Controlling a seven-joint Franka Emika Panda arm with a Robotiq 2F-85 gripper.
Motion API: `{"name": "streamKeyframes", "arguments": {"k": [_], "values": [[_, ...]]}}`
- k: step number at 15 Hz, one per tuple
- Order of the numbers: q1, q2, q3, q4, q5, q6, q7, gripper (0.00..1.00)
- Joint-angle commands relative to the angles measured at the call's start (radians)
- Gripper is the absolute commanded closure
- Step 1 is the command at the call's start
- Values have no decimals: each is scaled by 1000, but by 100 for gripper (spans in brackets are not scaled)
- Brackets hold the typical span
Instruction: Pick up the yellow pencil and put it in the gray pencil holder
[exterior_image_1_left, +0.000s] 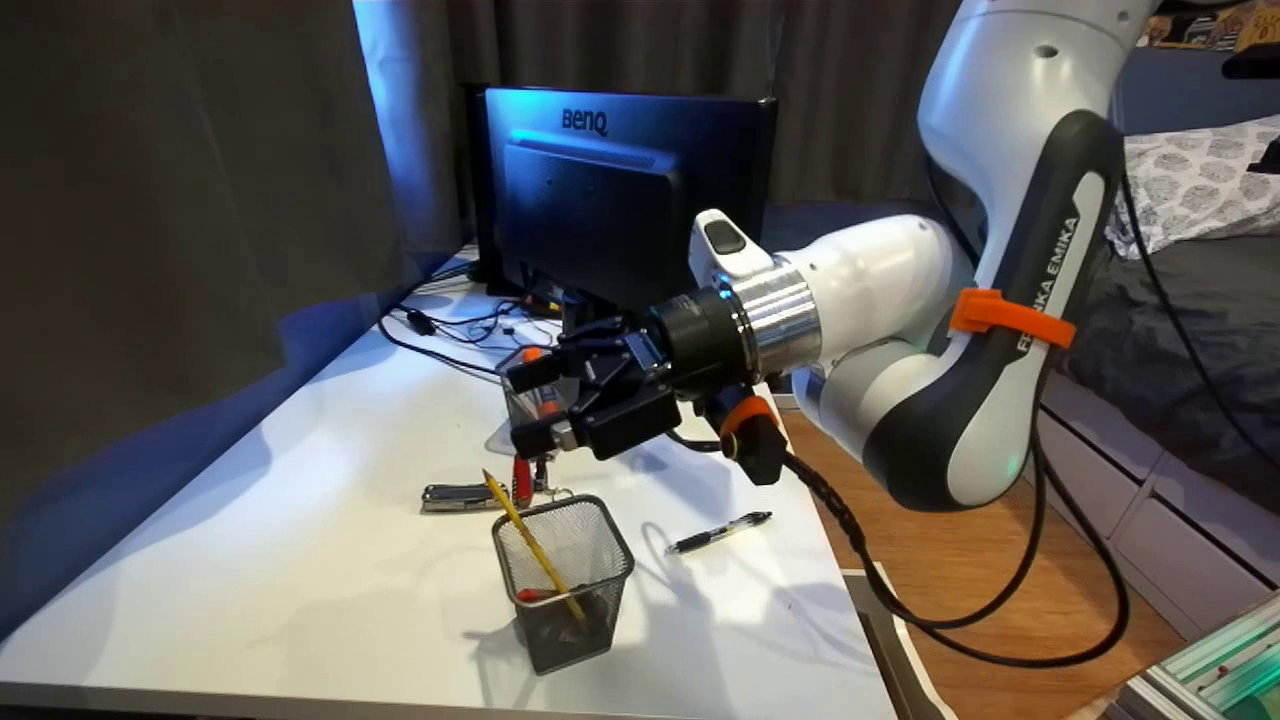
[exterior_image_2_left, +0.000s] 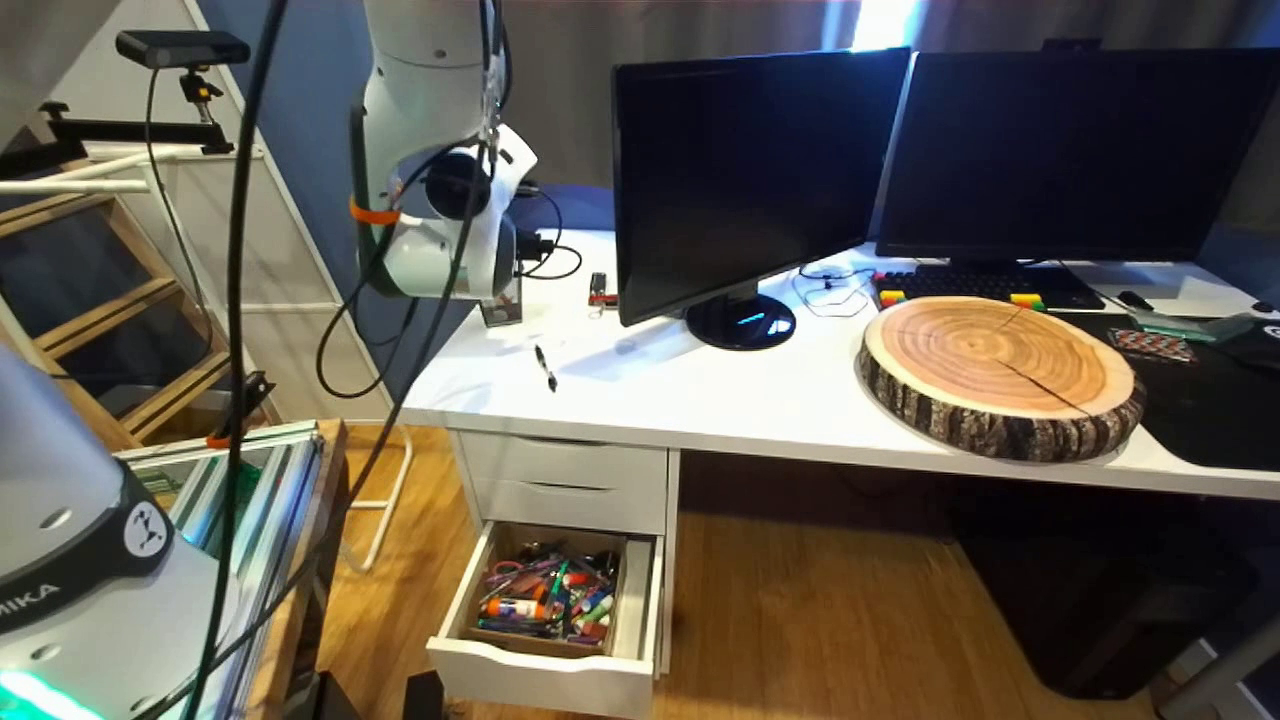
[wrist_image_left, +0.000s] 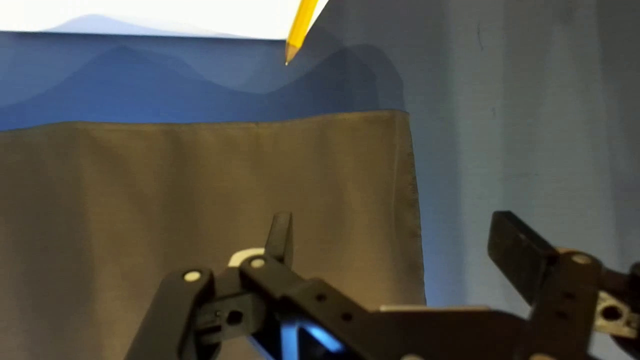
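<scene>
The yellow pencil (exterior_image_1_left: 530, 545) stands tilted inside the gray pencil holder (exterior_image_1_left: 604, 608), a wire-mesh cup near the front of an exterior view. Its sharpened tip sticks out over the rim, and its lower part shows through the mesh. The holder also shows, partly behind the arm, in an exterior view (exterior_image_2_left: 502, 308). In the wrist view the pencil's tip end (wrist_image_left: 301, 25) shows at the top edge, away from the fingers. My gripper (exterior_image_1_left: 530, 405) is open and empty, above and beyond the holder. Its fingers are wide apart in the wrist view (wrist_image_left: 391, 235).
A dark marker with a red end (exterior_image_1_left: 535, 595) is in the holder. A black pen (exterior_image_1_left: 718, 532) lies to its right. A multitool (exterior_image_1_left: 465, 498) and a red item (exterior_image_1_left: 522, 482) lie behind it. A smaller cup (exterior_image_1_left: 522, 405) with orange items stands behind my gripper, near a monitor (exterior_image_1_left: 600, 220).
</scene>
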Motion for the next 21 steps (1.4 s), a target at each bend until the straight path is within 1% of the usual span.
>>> {"name": "streamKeyframes", "arguments": {"k": [1,5,6,8,9,11,13,16,21], "values": [[-18,-214,28,-153,81,-197,87,0],[-71,-377,112,-234,91,-443,197,0],[-77,-414,119,-242,57,-506,261,0],[-134,-460,191,-260,22,-635,345,0],[-170,-469,239,-264,3,-687,378,0],[-241,-477,332,-272,-4,-759,412,0],[-308,-477,415,-279,13,-791,417,0],[-370,-515,468,-294,45,-771,438,0],[-480,-555,569,-306,38,-785,459,0]]}}
